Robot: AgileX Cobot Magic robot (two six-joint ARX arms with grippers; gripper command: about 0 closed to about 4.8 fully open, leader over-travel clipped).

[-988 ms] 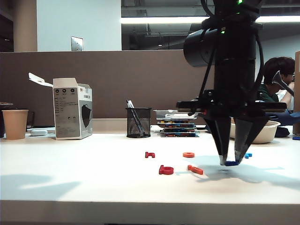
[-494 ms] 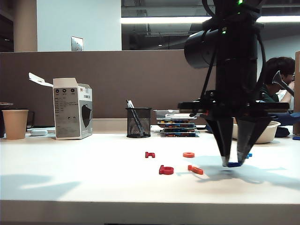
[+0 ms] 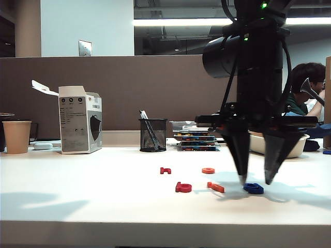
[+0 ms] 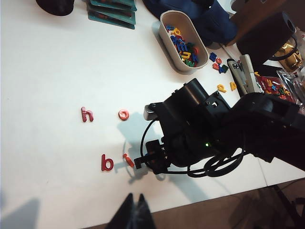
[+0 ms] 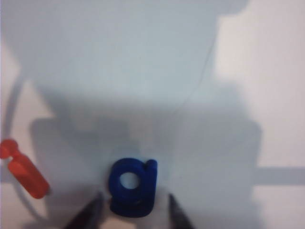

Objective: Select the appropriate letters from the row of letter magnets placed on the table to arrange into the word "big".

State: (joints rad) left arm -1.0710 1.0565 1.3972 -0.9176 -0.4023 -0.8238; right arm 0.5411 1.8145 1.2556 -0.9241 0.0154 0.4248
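I have the right gripper (image 3: 255,182) low over the table (image 3: 103,201), jaws parted astride the freed g (image 3: 253,188) lying just right of the i (image 3: 215,187) and b (image 3: 183,187); left gripper (image 4: 133,212) pinched shut, idle; next, lift clear without nudging.

Ceiling strip light (image 3: 176,21) glows bright; the table (image 3: 77,191) is evenly lit, slightly washed out. Soft grey shadows spread under the right gripper (image 3: 255,181) and at table's left. Right wrist view soft, blue "g" (image 5: 132,187) blurred, fingertips (image 5: 90,212) out of focus. Left wrist view sharp.
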